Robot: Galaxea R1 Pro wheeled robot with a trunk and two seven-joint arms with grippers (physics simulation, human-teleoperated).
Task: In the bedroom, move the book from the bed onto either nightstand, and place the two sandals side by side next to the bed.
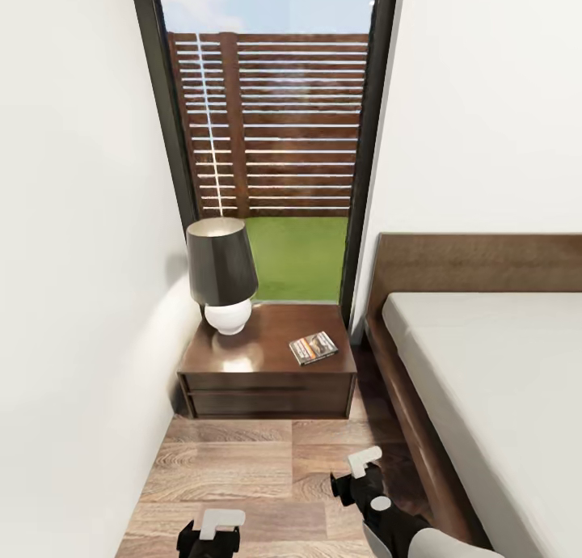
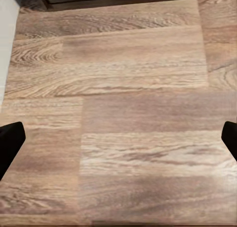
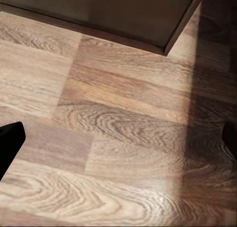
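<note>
On nightstand (image 1: 267, 360): book (image 1: 313, 348), well ahead of fingers (image 2: 11, 144) | both pairs spread wide, empty

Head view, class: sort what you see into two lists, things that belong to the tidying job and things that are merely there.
Belongs to the job:
book, lying on the nightstand
bed
left gripper and right gripper, both empty

Merely there:
lamp
window
wood floor
</note>
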